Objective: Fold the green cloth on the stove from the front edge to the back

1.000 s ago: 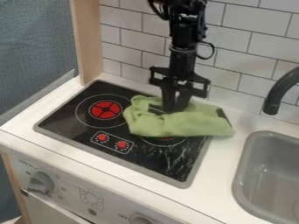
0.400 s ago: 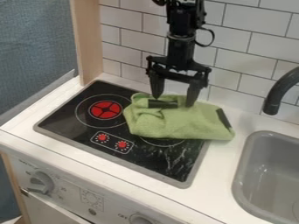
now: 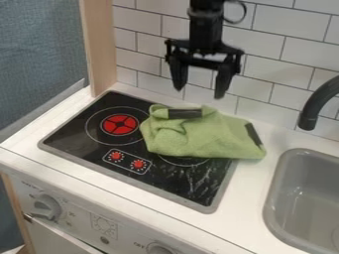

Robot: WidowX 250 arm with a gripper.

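The black gripper (image 3: 200, 90) hangs above the back edge of the stove, in front of the white tiles, with its fingers spread and nothing between them. Below it a crumpled green cloth (image 3: 198, 138) lies over the right rear part of the black stovetop (image 3: 179, 184), its right end reaching onto the white counter. The cloth has dark patches at its top and right end, and it covers part of the right burner. On the left, the red burner (image 3: 120, 124) is uncovered.
To the right are a grey sink (image 3: 281, 196) and a dark faucet (image 3: 311, 111). A wooden post (image 3: 99, 47) rises at the back left, and the tiled wall (image 3: 278, 54) stands behind the counter. Knobs line the front panel.
The gripper has gone from closed together at the cloth to spread apart, and has risen clear of it. The cloth stays on the stove, its top fold slightly shifted.
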